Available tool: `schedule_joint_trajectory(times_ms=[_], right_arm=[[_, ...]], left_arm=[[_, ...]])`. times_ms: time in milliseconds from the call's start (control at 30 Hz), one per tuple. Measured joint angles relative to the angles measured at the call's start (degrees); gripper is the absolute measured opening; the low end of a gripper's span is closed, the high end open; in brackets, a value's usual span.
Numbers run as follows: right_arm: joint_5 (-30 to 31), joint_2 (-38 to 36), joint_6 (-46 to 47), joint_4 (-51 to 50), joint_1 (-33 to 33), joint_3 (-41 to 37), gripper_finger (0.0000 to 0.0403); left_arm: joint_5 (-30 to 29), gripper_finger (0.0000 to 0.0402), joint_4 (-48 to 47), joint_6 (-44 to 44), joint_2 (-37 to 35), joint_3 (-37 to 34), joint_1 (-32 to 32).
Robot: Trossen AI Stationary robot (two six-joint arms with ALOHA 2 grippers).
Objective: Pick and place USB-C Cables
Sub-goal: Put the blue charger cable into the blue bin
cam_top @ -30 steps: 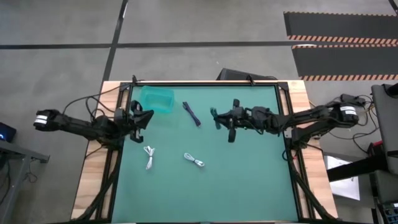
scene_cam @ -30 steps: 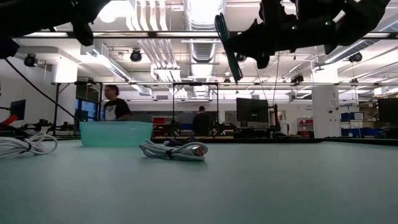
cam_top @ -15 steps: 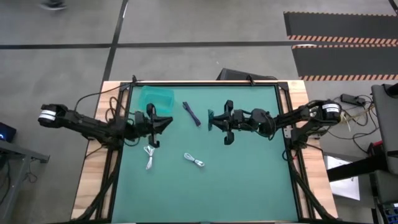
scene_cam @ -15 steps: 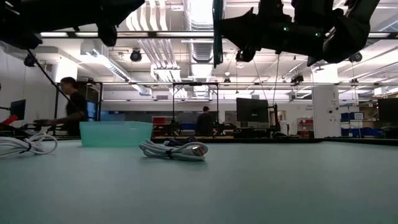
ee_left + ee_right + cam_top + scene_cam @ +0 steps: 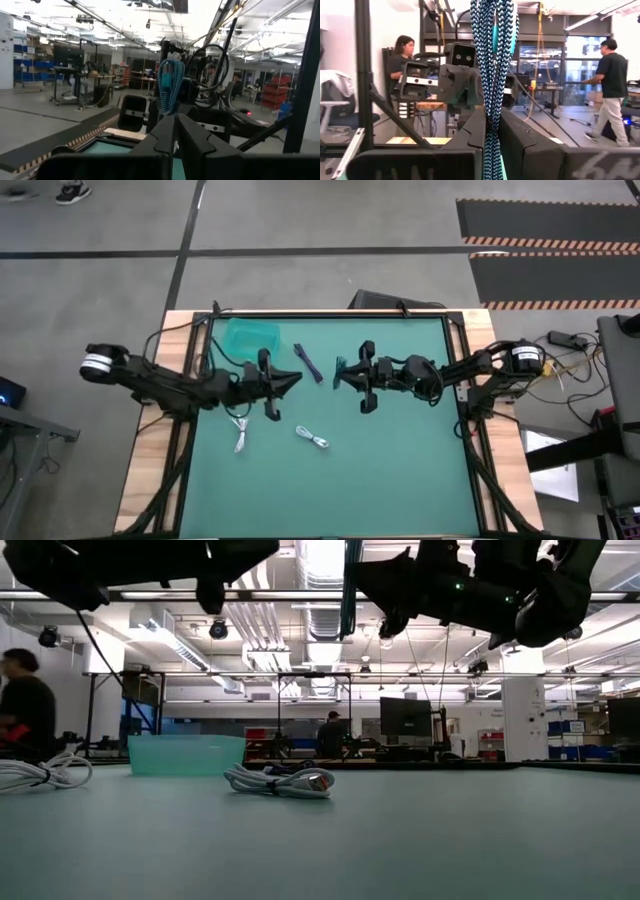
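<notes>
My right gripper hovers over the table's middle, shut on a dark blue-and-white braided USB-C cable. My left gripper is shut and empty. It points at the right gripper from close by, and its wrist view shows the held cable straight ahead. A second dark cable lies flat on the mat between the tray and the right gripper. Two white cables lie nearer the table's near edge. My right gripper pinches the braided cable bundle between its two fingers. The fingers come in level from the table's right and lie across the bundle. The cable stands upright in the hold, lifted clear of the table, with length showing above and below the fingers.
A translucent teal tray sits at the mat's far left corner, also seen in the low view. Black frame bars run along the mat's left and right edges. People move about in the room beyond the table.
My left arm has swung from the mat's left edge toward the table's middle and now points at the right gripper. My right gripper has shifted a little toward the left. The held cable has turned from tilted to upright.
</notes>
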Motion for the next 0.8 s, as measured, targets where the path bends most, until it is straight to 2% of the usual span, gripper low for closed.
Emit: schedule_joint_trajectory(times_ms=[100, 200, 467, 600, 800], right_arm=[[-0.98, 0.0, -0.08, -0.27, 0.02, 0.0, 0.0022], [-2.87, 0.0, -0.58, -0.91, 0.02, 0.0, 0.0022], [-3.02, -0.01, -1.05, -3.09, 0.02, 0.02, 0.0022], [-3.0, -0.02, -1.47, -4.05, 0.02, 0.04, 0.0022], [-2.85, -0.02, -1.85, -4.57, 0.02, 0.04, 0.0022]], left_arm=[[0.01, 0.0008, -0.05, 0.06, 2.69, 1.72, 0.0], [1.23, 0.0028, 0.0, 0.58, 5.0, 3.52, 0.0], [1.64, 0.0138, -0.02, 1.6, 8.83, 7.34, 0.0], [1.64, 0.0178, -0.06, 1.67, 10.62, 9.21, 0.02], [1.59, 0.0196, -0.09, 3.44, 14.6, 12.66, 0.17]])
